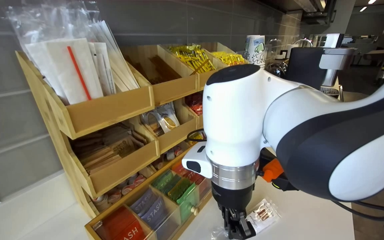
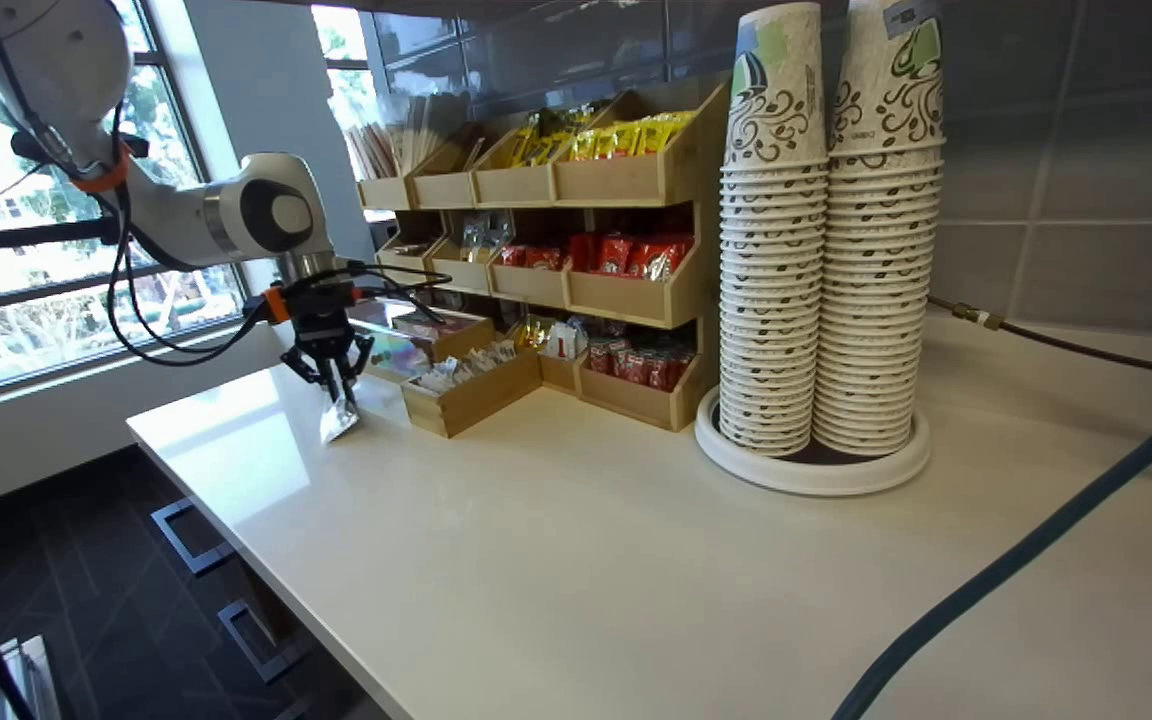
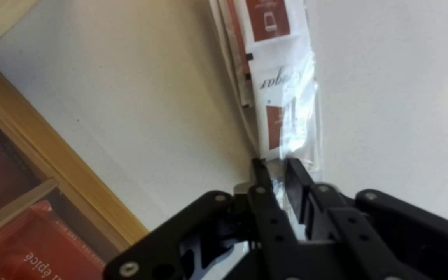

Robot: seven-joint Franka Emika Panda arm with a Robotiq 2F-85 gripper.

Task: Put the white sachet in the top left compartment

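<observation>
The pincer (image 3: 277,167) is closed on the clear end of the white sachet (image 3: 282,74), low over the surface (image 3: 383,116); contact below cannot be confirmed. Near it stands a wooden tea box (image 3: 60,157). Behind the box rises the rack (image 1: 128,170), its top left compartment (image 1: 112,108) holding white paper packets (image 1: 58,66).

Plastic bags (image 1: 62,70) crowd top left compartment (image 1: 112,110); tea box (image 3: 58,157) near hand (image 3: 277,165); open counter (image 3: 383,128) on opposite side
</observation>
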